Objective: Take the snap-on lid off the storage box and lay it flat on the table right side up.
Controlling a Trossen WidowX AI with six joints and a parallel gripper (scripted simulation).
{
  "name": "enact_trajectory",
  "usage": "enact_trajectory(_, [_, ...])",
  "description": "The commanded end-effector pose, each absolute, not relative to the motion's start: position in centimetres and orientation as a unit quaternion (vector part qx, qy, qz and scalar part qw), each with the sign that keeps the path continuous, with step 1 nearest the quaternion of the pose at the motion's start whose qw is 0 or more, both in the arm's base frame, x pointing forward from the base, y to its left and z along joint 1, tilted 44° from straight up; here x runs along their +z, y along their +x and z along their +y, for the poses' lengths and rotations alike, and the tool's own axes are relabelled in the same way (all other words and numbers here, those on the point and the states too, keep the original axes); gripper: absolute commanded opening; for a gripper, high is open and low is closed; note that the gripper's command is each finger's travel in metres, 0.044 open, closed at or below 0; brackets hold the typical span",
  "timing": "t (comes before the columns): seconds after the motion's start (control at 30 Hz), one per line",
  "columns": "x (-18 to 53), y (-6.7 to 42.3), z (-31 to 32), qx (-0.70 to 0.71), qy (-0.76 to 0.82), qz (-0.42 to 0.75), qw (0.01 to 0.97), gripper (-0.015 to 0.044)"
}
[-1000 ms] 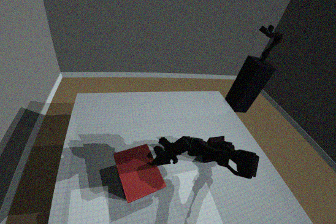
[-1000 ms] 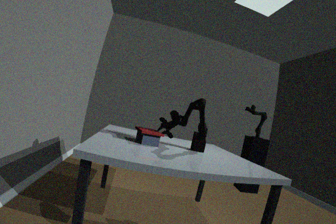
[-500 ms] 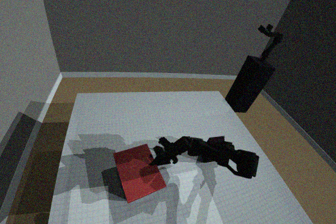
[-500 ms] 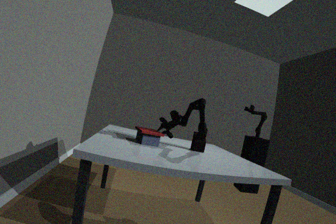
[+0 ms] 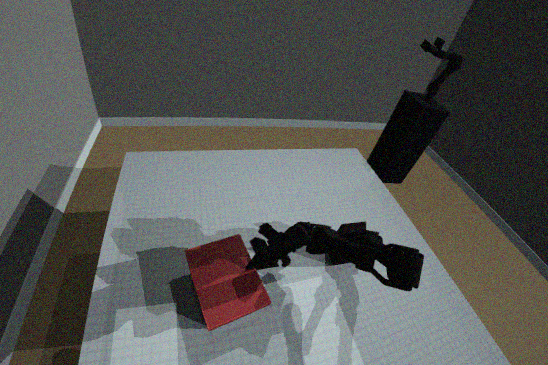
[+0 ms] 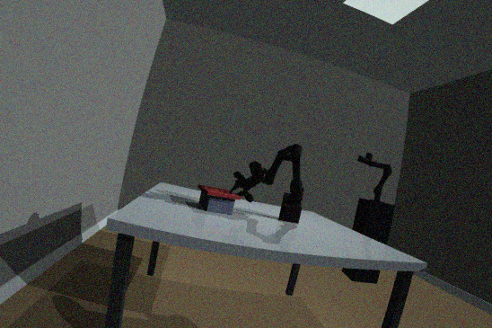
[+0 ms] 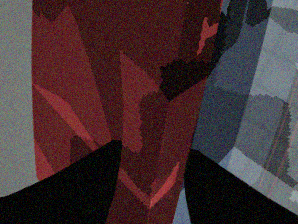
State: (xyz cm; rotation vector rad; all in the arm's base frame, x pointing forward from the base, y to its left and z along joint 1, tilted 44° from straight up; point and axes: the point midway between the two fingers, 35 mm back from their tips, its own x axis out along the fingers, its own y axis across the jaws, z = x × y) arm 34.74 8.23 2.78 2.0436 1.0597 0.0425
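The red lid (image 5: 215,269) (image 6: 218,191) (image 7: 131,105) lies on top of the blue-grey storage box (image 6: 221,206) (image 7: 220,117), red face up, and covers it from above in the top view. I see no clear gap between lid and box. My black gripper (image 5: 257,266) (image 6: 240,196) (image 7: 154,149) is at the lid edge facing the arm, tilted downward. It is shut on the lid: in the wrist view red lid fills the space between the two fingers. The exact contact of the fingertips with the rim is dark and hard to make out.
The box stands on the pale table (image 5: 240,178) (image 6: 180,232), with the arm's base (image 6: 291,208) on the same table. Shadows fall around the box. A second small arm on a black pedestal (image 5: 407,138) (image 6: 374,220) stands beyond the table.
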Motion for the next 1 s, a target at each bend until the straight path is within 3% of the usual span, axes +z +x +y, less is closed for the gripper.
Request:
enact_trajectory(0.0, [2.94, 34.77, 8.03, 0.018, 0.811, 0.419, 0.408, 0.0])
enact_trajectory(0.97, [3.33, 34.69, 7.58, 0.018, 0.811, 0.419, 0.408, 0.0])
